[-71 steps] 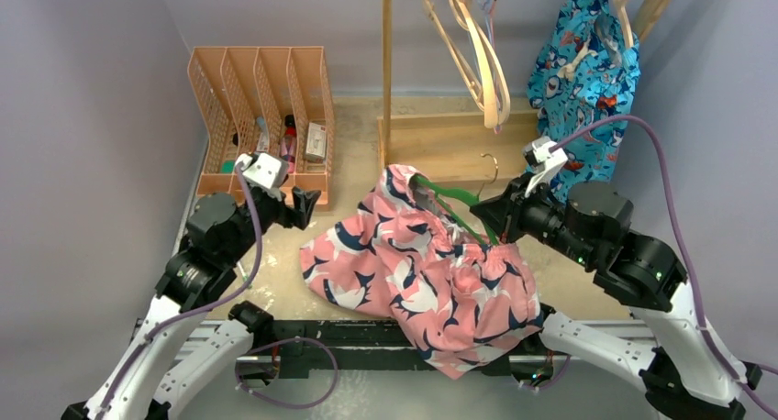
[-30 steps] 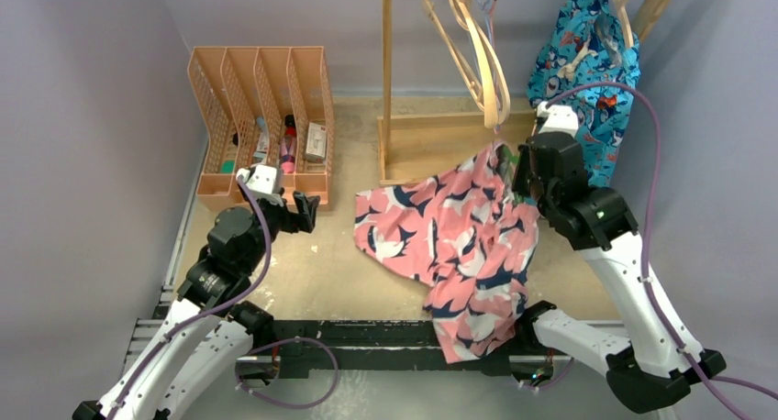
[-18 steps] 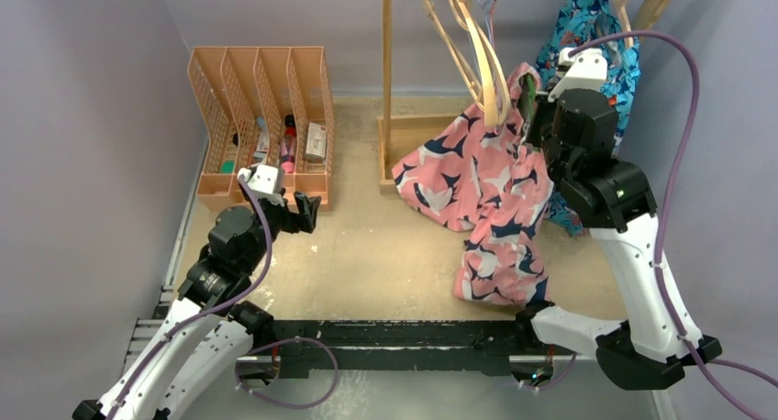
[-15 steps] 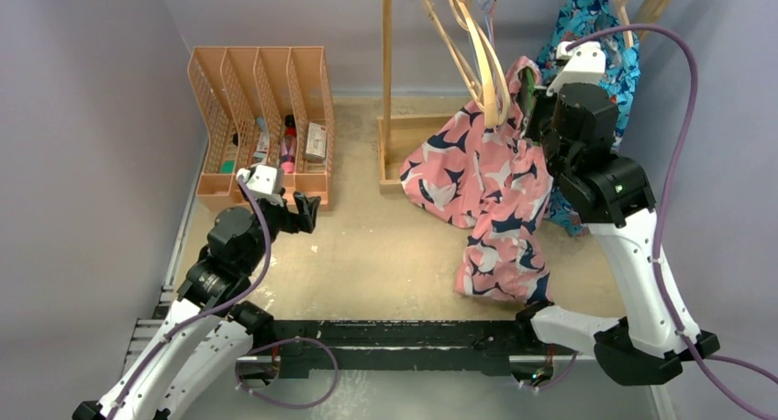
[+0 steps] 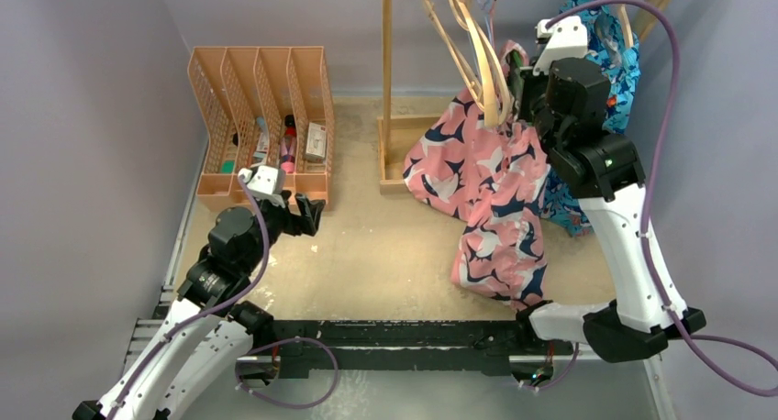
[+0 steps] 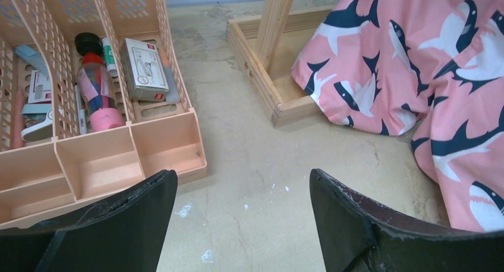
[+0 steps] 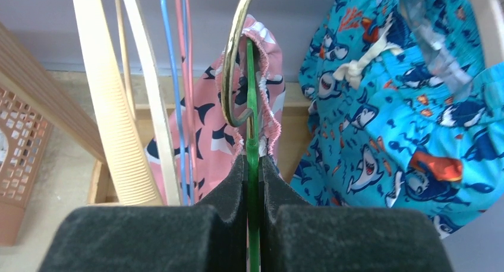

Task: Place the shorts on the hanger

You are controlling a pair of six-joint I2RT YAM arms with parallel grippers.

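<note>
Well, scuffed beige surface (image 5: 385, 255) between lilac walls (image 5: 92, 117); right jaws pinch the green hanger (image 7: 249, 76), left jaws spread.

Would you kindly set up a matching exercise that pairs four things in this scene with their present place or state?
Things:
1. shorts
2. green hanger
3. left gripper
4. blue printed garment

Place or state:
A. open, near the peach organiser
B. pinched in the right gripper
C. hanging at the back right
D. draped on the hanger, hanging down

Pairs: 1-D, 2-B, 3-A, 4-C
</note>
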